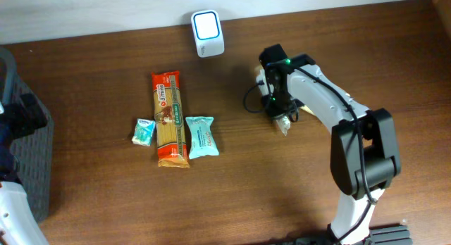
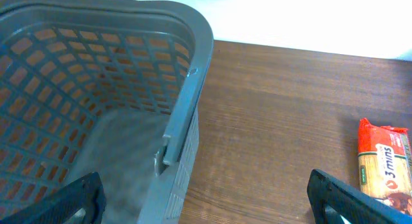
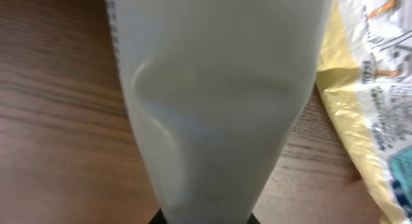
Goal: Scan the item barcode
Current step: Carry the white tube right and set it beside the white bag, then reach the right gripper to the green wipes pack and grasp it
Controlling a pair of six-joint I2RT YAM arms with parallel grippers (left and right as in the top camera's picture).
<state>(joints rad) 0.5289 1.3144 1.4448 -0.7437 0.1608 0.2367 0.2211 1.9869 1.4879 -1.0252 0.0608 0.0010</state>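
The right pincer [image 1: 280, 111] is found closed on a pale packet [image 1: 285, 123], which is held over the table [image 1: 268, 196], to the right of the scanner [image 1: 208, 33] and well apart from it. The left pincer [image 2: 209, 201] is spread wide beside the basket [image 2: 187, 89] rim.

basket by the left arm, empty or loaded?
Empty as far as visible: the left wrist view into the basket shows only bare mesh walls and floor; part is out of frame.
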